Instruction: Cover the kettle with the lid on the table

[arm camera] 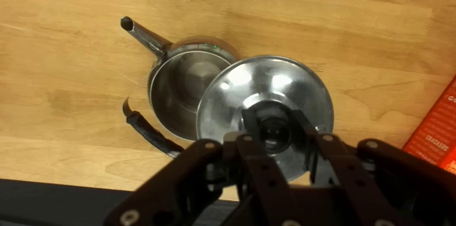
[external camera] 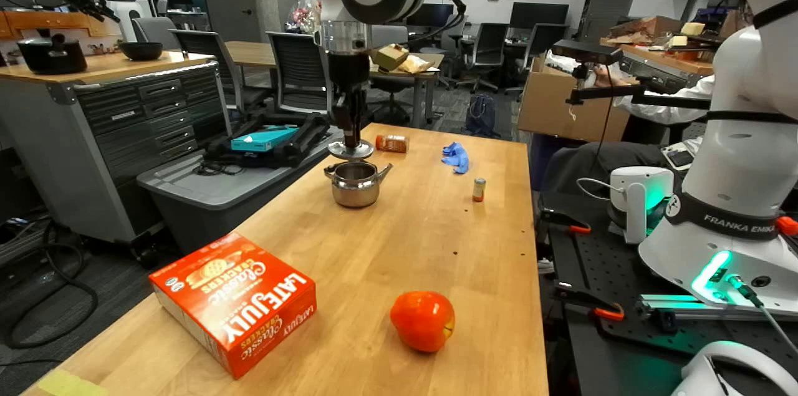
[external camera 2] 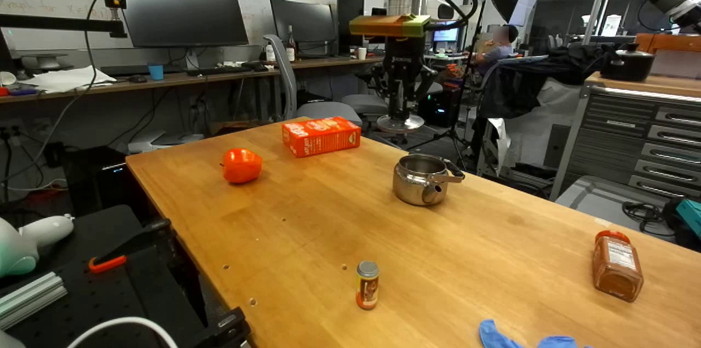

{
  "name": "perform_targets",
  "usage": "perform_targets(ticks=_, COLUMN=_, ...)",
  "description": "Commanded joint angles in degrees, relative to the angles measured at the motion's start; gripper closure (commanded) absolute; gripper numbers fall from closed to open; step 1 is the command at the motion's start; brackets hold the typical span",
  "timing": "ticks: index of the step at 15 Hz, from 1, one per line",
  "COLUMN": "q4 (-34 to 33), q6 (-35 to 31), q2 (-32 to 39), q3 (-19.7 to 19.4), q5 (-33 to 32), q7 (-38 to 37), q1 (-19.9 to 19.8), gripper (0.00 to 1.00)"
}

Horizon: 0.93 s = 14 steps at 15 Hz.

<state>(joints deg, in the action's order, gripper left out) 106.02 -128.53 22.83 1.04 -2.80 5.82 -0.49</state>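
The silver kettle [external camera: 355, 189] stands upright and uncovered on the table, in both exterior views [external camera 2: 417, 183]. In the wrist view its open mouth [arm camera: 178, 90] is partly hidden by the lid. Its spout points to the upper left there, and its dark-wrapped handle hangs to the lower left. The silver lid [arm camera: 231, 101] is held level in the air by its dark knob, above the kettle's height and off to the cracker-box side of it; it shows in both exterior views [external camera: 338, 151] [external camera 2: 401, 124]. My gripper [arm camera: 272, 119] is shut on the lid's knob, pointing down [external camera 2: 401, 108].
A red cracker box [external camera: 237, 299] and a red-orange ball-like fruit [external camera: 424, 321] lie toward one table end. A spice jar [external camera 2: 618, 266], a small can [external camera 2: 367, 285] and a blue glove [external camera: 456, 157] lie toward the other. A grey bin [external camera: 230, 178] stands beside the table.
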Motion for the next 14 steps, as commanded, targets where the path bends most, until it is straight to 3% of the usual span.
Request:
perform_targets(ticks=1, q4=-6.4, q6=3.1, q2=4.7, q3=-0.5, q5=1.2, q7=-1.2, q1=-0.6, gripper=0.93)
perform_targets(ticks=7, q4=-10.2, q6=3.5, q2=9.6, q3=-1.1, q5=1.3, q7=-2.6, q1=-1.3, gripper=0.93)
perform_targets(ticks=14, q4=-9.7, q6=1.4, q2=11.2, q3=-1.3, q5=1.1, q7=-3.7, q1=-1.4, gripper=0.93)
